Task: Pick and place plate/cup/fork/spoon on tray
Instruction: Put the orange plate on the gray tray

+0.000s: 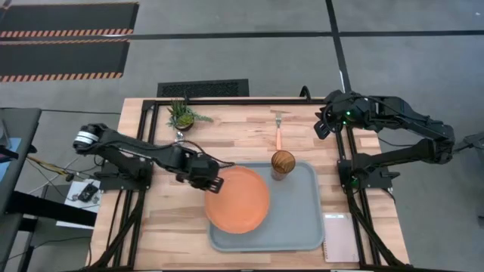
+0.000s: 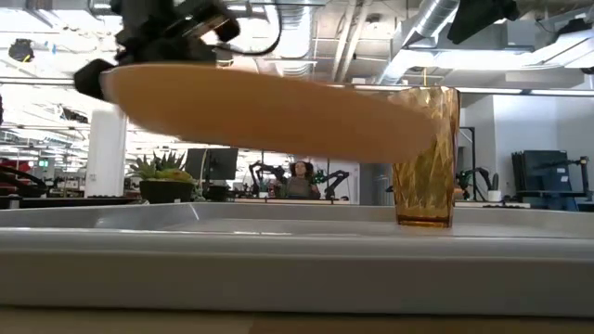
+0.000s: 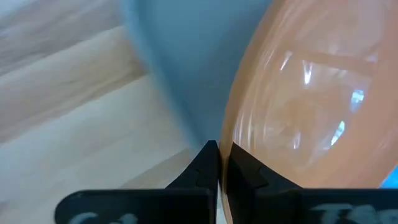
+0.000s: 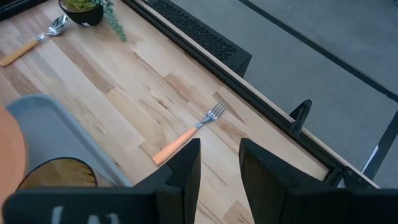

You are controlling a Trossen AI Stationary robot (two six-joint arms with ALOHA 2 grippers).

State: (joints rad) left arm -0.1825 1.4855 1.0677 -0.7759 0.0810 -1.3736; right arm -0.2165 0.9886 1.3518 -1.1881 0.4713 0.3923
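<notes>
The orange plate (image 1: 237,199) hangs above the left half of the blue-grey tray (image 1: 299,227), held by my left gripper (image 1: 210,181) at its left rim; it also shows in the low view (image 2: 269,109). The amber cup (image 1: 283,163) stands upright on the tray's far edge area. The fork (image 1: 278,130) lies on the table beyond the tray. The spoon (image 4: 37,38) lies near the potted plant. My right gripper (image 4: 219,163) is open and empty at the table's far right, above the fork's side. My left gripper pinches the plate's rim (image 3: 231,138) on its left side between its two fingers (image 3: 205,163), coming from the table's left. The plate is lifted clear of the tray, tilted, its held left side higher than its right side.
A small potted green plant (image 1: 181,115) stands at the far left of the table. A white notepad (image 1: 342,238) lies right of the tray at the near right. Bare wood lies left of the tray.
</notes>
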